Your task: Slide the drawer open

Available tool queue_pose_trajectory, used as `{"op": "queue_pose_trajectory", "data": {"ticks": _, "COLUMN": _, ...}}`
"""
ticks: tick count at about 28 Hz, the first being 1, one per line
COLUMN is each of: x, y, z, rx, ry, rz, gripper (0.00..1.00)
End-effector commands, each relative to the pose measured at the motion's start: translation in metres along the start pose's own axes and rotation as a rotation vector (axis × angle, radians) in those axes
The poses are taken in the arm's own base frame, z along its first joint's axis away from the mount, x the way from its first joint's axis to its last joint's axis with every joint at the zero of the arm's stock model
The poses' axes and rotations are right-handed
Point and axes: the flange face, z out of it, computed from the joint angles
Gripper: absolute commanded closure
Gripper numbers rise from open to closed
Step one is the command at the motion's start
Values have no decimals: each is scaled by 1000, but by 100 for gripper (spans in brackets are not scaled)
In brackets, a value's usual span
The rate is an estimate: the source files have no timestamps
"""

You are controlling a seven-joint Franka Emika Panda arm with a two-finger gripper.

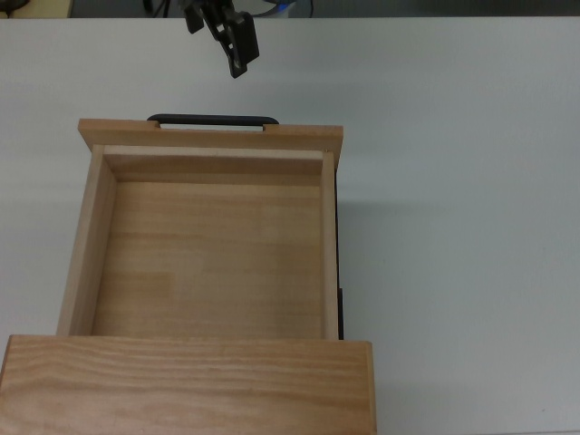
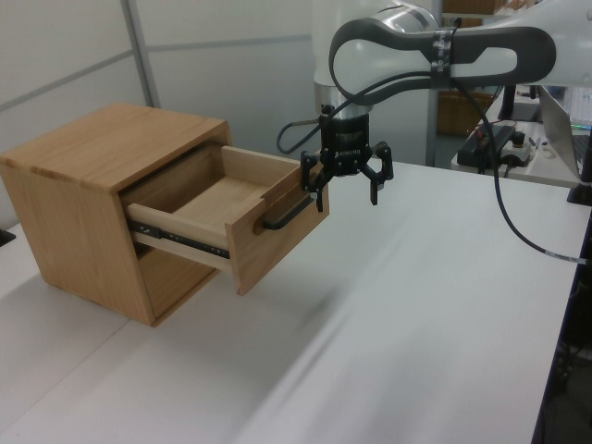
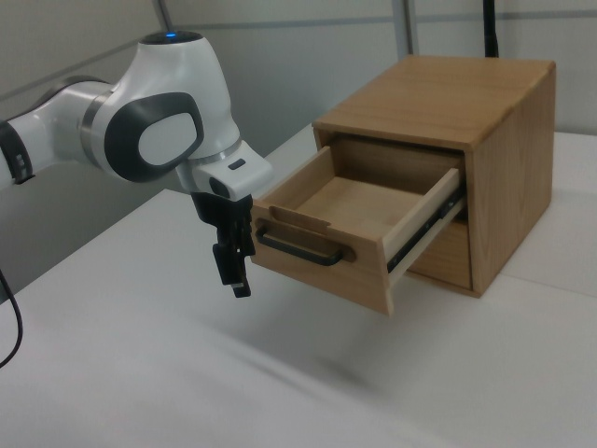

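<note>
Top view puts the grained wooden cabinet top (image 1: 190, 385) nearest, along the bottom edge, with the drawer (image 1: 208, 245) pulled well out from under it toward the top view's upper side. Its pale wood inside is bare, and a dark slide rail (image 1: 338, 272) shows along the side on the top view's right. Past the front panel sits the thin black bar handle (image 1: 213, 119), standing out from the panel's outer face. Beyond that, over the white table (image 1: 453, 181), the gripper (image 1: 237, 50) hangs clear of the handle, apart from it and slightly toward the top view's right.

From the left view the gripper (image 2: 348, 176) is just beside the drawer front (image 2: 277, 231), and its jaws stand spread wide with nothing between them; one finger (image 2: 376, 180) points down over the table, the other is close to the drawer's upper corner. The right view shows the cabinet (image 3: 466, 159) standing on the table with the drawer hanging out of its upper opening, and the white arm (image 3: 159, 131) behind the gripper.
</note>
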Motion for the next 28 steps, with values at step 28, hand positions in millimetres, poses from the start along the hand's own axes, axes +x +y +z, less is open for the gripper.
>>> {"op": "queue_pose_trajectory", "data": {"ticks": 28, "x": 8, "y": 9, "z": 15, "rx": -91, "ry": -30, "rz": -810, "gripper": 0}}
